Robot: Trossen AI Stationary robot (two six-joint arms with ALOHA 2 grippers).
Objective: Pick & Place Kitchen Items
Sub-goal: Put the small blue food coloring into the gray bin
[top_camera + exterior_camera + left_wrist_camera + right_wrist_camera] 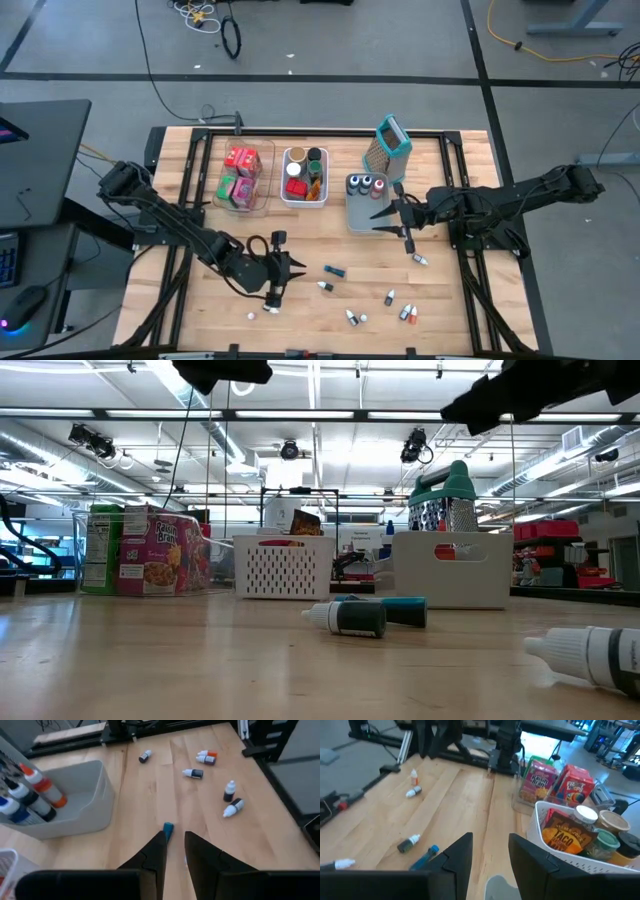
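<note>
A large workshop with a grey floor, loose cables and ceiling strip lights surrounds a pale wooden counter (300,300) on a black frame.

Along the counter's far side stand three bins. The clear bin (243,180) holds red, pink and green cereal boxes (538,781). Beside it the white perforated bin (304,178) holds round jars and a taco seasoning packet (566,837). The grey bin (364,203) holds upright dropper bottles (30,795), and a metal grater with a teal top (389,143) leans just behind it.

The left arm reaches across the counter's near left part; the left hand (281,277) hangs above bare wood, its fingers (156,851) only a narrow gap apart and holding nothing. The right arm comes in from the right edge; the right hand (399,216) hovers at the grey bin's near right corner, its fingers (462,852) moderately parted, nothing between them.

The remaining small dropper bottles lie scattered on the near counter: a teal-capped dark bottle (334,271) just beyond the left hand, a white-tipped one (324,286) beside it, a cluster of five (385,309) toward the near edge, one of them orange-bodied (412,315), and a single bottle (421,259) below the right hand.
</note>
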